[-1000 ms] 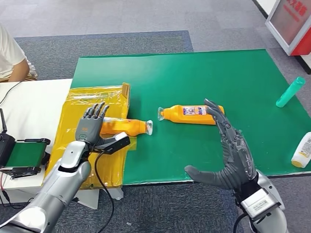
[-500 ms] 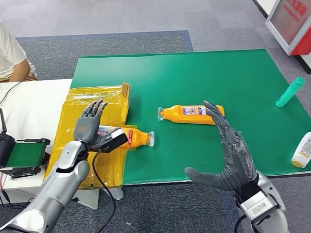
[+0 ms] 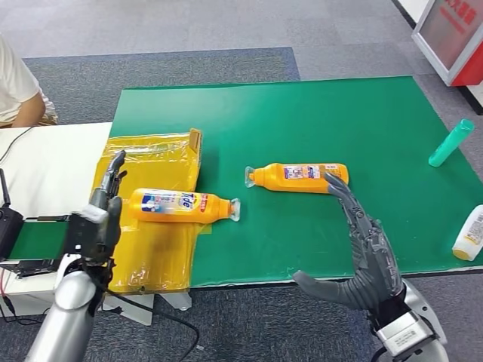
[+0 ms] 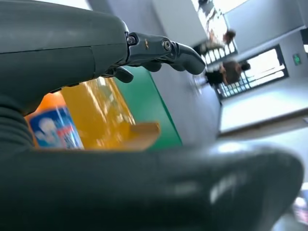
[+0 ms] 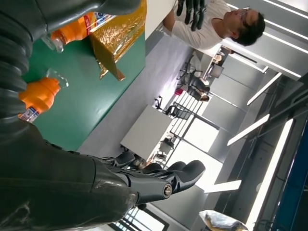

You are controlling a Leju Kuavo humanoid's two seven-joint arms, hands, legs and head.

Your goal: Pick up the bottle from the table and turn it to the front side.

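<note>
Two hands are in sight, and neither holds anything. The left hand (image 3: 101, 215) hangs over the near left edge of the yellow plastic sheet (image 3: 154, 249), fingers apart and pointing away from the robot, its palm turned toward the nearer orange bottle (image 3: 179, 205). That bottle lies on its side on the yellow sheet just beside the hand, apart from it, with the blue-and-white printed label facing up and the clear cap (image 3: 235, 210) pointing right, reaching onto the green mat (image 3: 319, 113). In the left wrist view the same bottle's label (image 4: 54, 127) sits close between the thumb and the dark fingers (image 4: 163, 48), which are spread with nothing between them.

The right hand (image 3: 364, 253) hovers at the near edge of the green mat, released, thumb stretched to the left and fingers extended toward a second orange bottle (image 3: 296, 178). The fingertips do not touch its base end. This second bottle also lies on its side on the mat, clear cap to the left, a small label showing on top.

Farther right on the mat lie a teal tube (image 3: 451, 142) and, at the right edge, a white bottle with a yellow end (image 3: 470, 234). A white table (image 3: 51, 170) adjoins the mat on the left, and a person in a white shirt (image 3: 17, 87) sits beyond it.
</note>
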